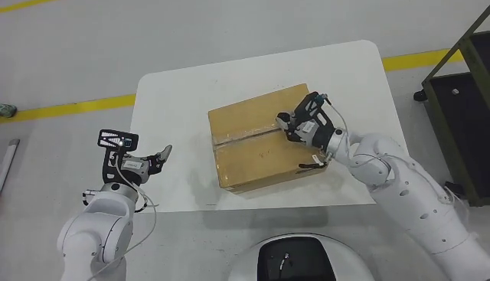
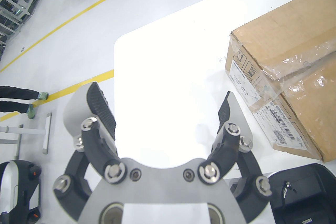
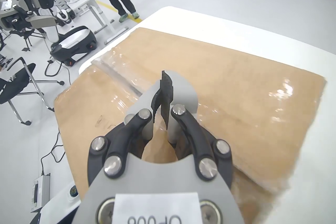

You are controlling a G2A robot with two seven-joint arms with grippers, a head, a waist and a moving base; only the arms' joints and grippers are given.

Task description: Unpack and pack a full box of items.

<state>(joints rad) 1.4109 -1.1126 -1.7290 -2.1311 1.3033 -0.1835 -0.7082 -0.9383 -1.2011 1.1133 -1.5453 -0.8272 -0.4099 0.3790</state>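
Box (image 1: pixel 245 155) taped shut, contents hidden, right fingers (image 3: pixel 183 92) together over its top, left fingers (image 2: pixel 101 107) apart

Box (image 1: pixel 245 166): brown cardboard, matt, slightly rough. Seam tape (image 2: pixel 302 64): clear plastic film, glossy, wrinkled (glare seen along creases). Labels (image 2: pixel 282 125): white paper, printed. Table (image 1: pixel 176 120): white, smooth, faint sheen. Left gripper (image 2: pixel 160 89): pads (image 2: pixel 101 109) black, ribbed, matt; finger shells (image 2: pixel 76 104) grey, satin; screws (image 2: pixel 113 171) bright metal. Right gripper (image 3: pixel 165 86) finished alike.
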